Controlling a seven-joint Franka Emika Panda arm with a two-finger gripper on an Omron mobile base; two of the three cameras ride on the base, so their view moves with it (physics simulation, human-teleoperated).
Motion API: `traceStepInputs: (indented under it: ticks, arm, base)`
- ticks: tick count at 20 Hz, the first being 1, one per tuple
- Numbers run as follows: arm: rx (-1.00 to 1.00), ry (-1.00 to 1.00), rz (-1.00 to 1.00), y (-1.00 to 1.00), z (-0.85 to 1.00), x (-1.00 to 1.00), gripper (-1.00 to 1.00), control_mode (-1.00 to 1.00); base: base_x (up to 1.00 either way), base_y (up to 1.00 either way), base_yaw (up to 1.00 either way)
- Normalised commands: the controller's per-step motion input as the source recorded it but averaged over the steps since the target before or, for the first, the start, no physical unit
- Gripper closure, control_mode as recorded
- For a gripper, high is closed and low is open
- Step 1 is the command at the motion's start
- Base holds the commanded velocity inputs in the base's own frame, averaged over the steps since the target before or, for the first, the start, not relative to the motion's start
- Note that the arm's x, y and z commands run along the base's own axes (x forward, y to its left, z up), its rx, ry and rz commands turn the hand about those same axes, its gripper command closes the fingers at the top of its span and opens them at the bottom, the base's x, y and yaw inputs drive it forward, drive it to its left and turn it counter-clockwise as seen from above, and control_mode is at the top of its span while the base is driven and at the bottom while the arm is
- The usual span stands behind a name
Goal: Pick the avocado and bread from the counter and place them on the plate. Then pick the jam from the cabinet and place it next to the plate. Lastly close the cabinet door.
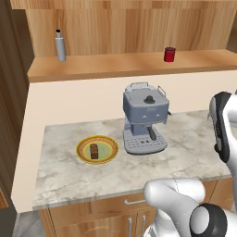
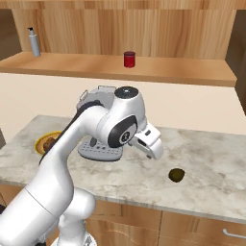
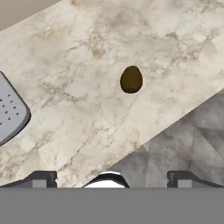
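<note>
The avocado (image 2: 177,175) (image 3: 131,79), a dark oval lump, lies alone on the counter (image 1: 60,171) right of the coffee machine. My gripper (image 2: 154,150) (image 3: 112,179) hangs open above the counter, up and left of the avocado, with nothing between its fingers. The bread (image 1: 94,151), a brown block, rests in the middle of the yellow-rimmed plate (image 1: 84,155) (image 2: 40,143) at the counter's left. The jam (image 1: 170,54) (image 2: 129,58), a red jar, stands on the open cabinet shelf (image 1: 115,65) above. The cabinet door is out of view.
A grey coffee machine (image 1: 143,120) (image 2: 98,153) stands mid-counter between plate and avocado; its drip tray (image 3: 11,111) shows in the hand view. A grey bottle (image 1: 60,45) (image 2: 34,42) stands at the shelf's left. The counter's front edge runs just below the avocado, with wooden drawers (image 1: 125,203) beneath.
</note>
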Motion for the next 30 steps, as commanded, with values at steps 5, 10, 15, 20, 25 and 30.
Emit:
traceStepInputs:
  ticks: [5, 10, 15, 20, 25, 30]
  arm:
    - [-0.05, 0.00, 0.05, -0.22, -0.24, 0.00, -1.00, -1.00]
    - [-0.05, 0.05, 0.08, -0.21, -0.22, 0.02, -1.00, -1.00]
    - [-0.05, 0.09, 0.08, -0.17, -0.20, 0.07, -1.00, -1.00]
    - [-0.01, 0.05, 0.05, -0.13, -0.20, 0.10, -1.00, -1.00]
    - [-0.01, 0.00, 0.07, -0.12, -0.21, 0.03, -1.00, -1.00]
    - [0.00, 0.00, 0.07, -0.09, -0.19, 0.03, -1.00, -1.00]
  base:
    - [0.00, 0.00, 0.00]
    - [0.00, 0.00, 0.00]
    - [0.00, 0.00, 0.00]
    - [0.00, 0.00, 0.00]
    - [0.00, 0.00, 0.00]
    - [0.00, 0.00, 0.00]
